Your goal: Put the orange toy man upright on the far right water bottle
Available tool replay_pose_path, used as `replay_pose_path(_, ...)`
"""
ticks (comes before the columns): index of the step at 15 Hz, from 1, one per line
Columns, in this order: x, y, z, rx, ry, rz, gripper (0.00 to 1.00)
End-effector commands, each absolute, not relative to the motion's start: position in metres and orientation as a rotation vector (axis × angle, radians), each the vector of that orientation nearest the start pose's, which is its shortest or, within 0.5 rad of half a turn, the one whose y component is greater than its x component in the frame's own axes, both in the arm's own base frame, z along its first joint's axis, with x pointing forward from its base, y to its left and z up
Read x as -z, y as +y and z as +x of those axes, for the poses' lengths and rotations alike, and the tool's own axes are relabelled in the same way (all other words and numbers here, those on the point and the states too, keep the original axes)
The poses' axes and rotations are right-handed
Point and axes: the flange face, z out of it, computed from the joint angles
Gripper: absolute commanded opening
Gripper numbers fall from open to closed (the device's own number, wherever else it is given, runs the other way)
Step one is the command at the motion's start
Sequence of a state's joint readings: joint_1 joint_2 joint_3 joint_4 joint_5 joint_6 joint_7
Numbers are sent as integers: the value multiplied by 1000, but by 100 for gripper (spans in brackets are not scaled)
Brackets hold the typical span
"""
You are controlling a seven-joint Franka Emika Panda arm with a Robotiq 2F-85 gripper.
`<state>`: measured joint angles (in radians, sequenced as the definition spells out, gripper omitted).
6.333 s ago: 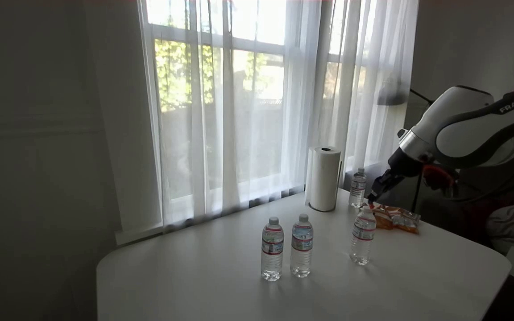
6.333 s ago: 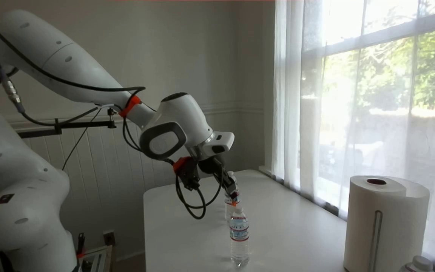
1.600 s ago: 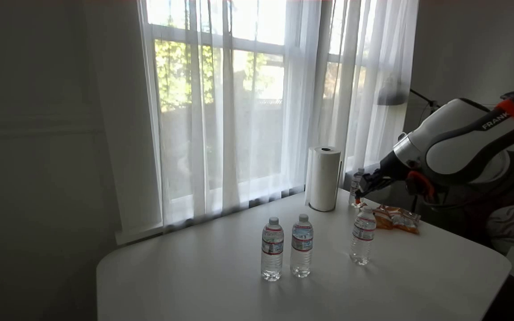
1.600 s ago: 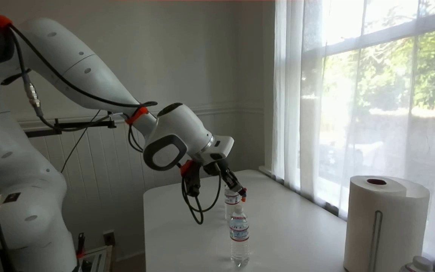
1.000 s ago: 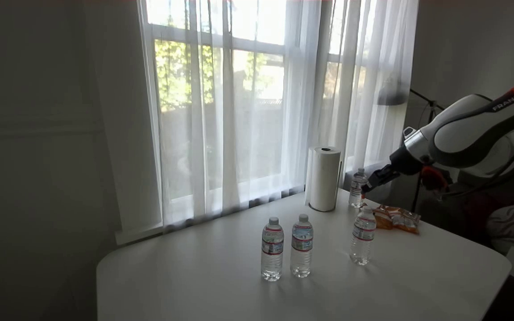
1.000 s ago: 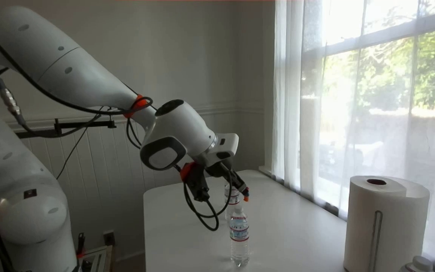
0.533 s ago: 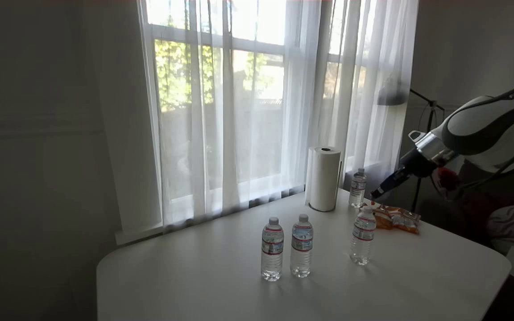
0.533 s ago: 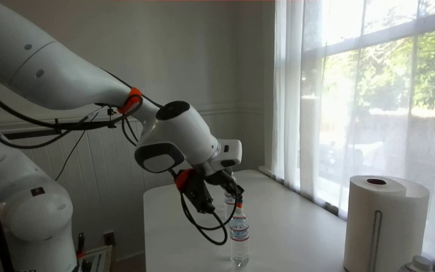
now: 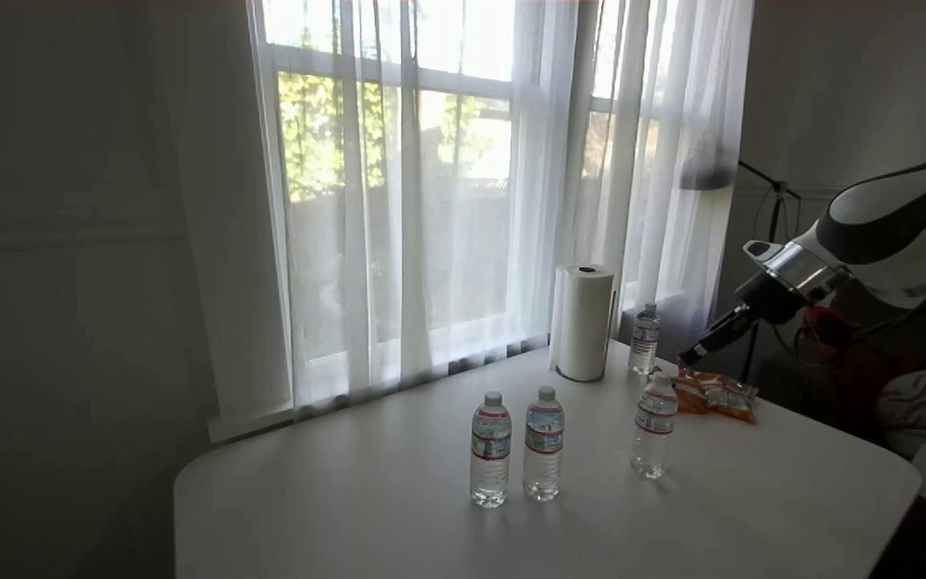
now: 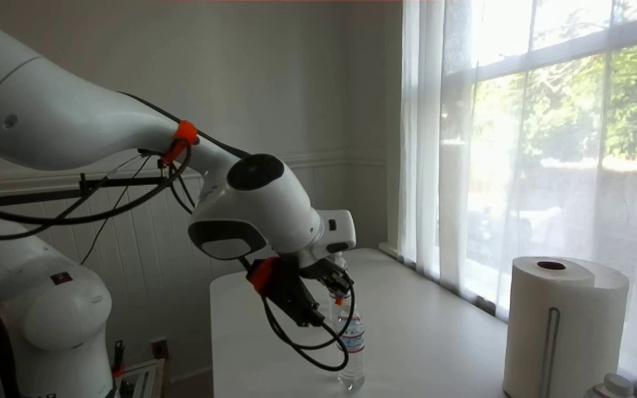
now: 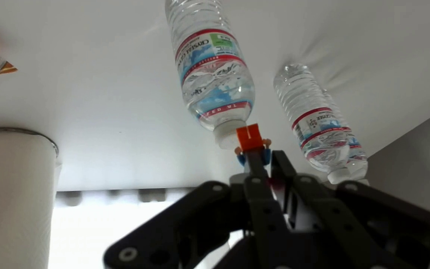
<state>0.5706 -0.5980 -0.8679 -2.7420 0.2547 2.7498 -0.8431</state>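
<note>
My gripper (image 11: pixel 267 154) is shut on the orange toy man (image 11: pixel 249 137). Its blue upper body is partly hidden by a finger, and its orange legs point away from the fingertips. In an exterior view the toy man (image 10: pixel 339 301) hangs below the gripper (image 10: pixel 343 288). The far right water bottle (image 9: pixel 654 426) stands upright with a white cap; it also shows in the wrist view (image 11: pixel 211 63). There the legs overlap the edge of its cap; whether they touch I cannot tell. In an exterior view (image 10: pixel 350 348) the toy man is left of this bottle's cap, about level with its top, and cables partly cover the bottle.
Two more bottles (image 9: pixel 491 450) (image 9: pixel 543 444) stand to the left. Another bottle (image 9: pixel 645 339) stands at the back beside the paper towel roll (image 9: pixel 585 326). Orange snack bags (image 9: pixel 712 394) lie behind the far right bottle. A loop of arm cable (image 10: pixel 318 347) hangs low.
The gripper with the toy man has moved right and slightly down in one view, and left, away from the cap, in the other. The arm has swung sideways. The bottles have not moved.
</note>
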Motion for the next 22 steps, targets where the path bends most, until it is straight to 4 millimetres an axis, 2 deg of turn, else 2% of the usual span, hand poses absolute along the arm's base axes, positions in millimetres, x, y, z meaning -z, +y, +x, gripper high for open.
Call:
replay_pose_path(1,-377,-119,388,857,-484,-2602,3)
replay_pose_path(2,-378,-118,390,848,-467,-2644,11)
replay_pose_path(5,-377,-119,389,848,-470,-2641,11)
replay_pose_path(6,-377,-118,390,864,-484,-2624,3)
replay_pose_path(13,-377,-119,393,932,-653,-2552,3)
replay_pose_path(22,-377,-129,403,982,-646,-2500,3)
